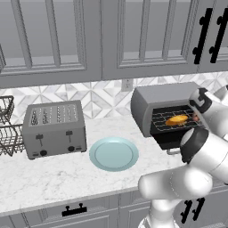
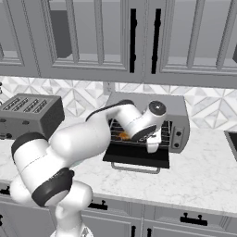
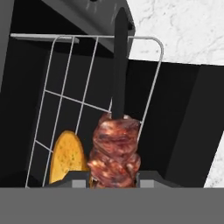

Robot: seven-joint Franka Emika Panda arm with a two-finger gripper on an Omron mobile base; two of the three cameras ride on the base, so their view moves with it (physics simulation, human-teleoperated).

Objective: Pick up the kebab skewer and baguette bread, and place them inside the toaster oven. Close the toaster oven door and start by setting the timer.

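Kebab skewer (image 3: 116, 148) is gripped in the end effector (image 3: 113, 183), long axis running across the toaster oven (image 1: 165, 111), beside the baguette bread (image 3: 68, 157).

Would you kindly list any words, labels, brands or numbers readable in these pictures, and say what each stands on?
None can be read. The toaster oven and its control panel carry no legible marks; the four-slot toaster shows plain knobs and levers, with no lettering.
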